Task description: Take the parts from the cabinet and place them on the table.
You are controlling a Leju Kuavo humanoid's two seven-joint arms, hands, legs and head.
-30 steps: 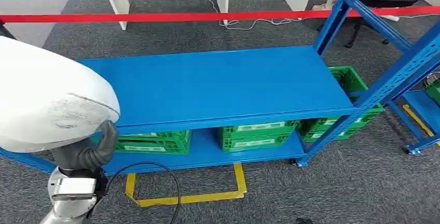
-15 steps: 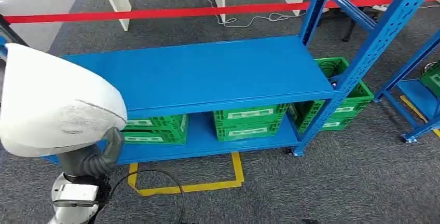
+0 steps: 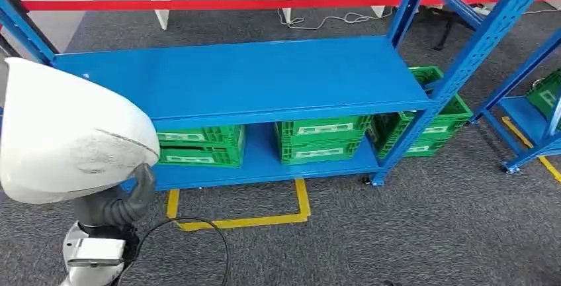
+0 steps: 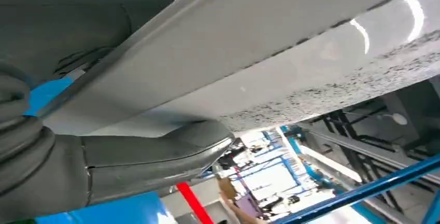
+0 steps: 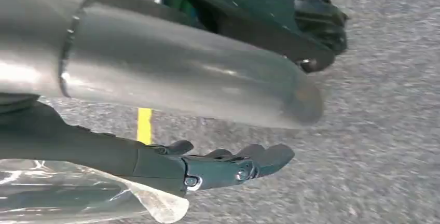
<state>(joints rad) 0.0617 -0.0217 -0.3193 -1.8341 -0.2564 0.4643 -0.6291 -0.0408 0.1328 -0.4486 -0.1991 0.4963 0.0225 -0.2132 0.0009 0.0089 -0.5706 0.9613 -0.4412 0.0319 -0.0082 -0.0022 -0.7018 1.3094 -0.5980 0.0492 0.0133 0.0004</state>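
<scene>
Big white part in the left robot hand, and you've got a rack right in front of you

Your left robot hand (image 3: pixel 126 196) is grasping the white part (image 3: pixel 69 134) from underneath, thumb pressed on its lower face, and it's held out in front of the blue shelf (image 3: pixel 251 77). It's wide and smooth, so I'd guess a quick turn could make it slip or tip. It also hides your left side, so you could clip the rack's post (image 3: pixel 26 31). The right robot hand (image 5: pixel 228 164) hangs over the carpet with its fingers loosely extended, holding nothing. Green crates (image 3: pixel 322 140) sit on the lower shelf.
</scene>
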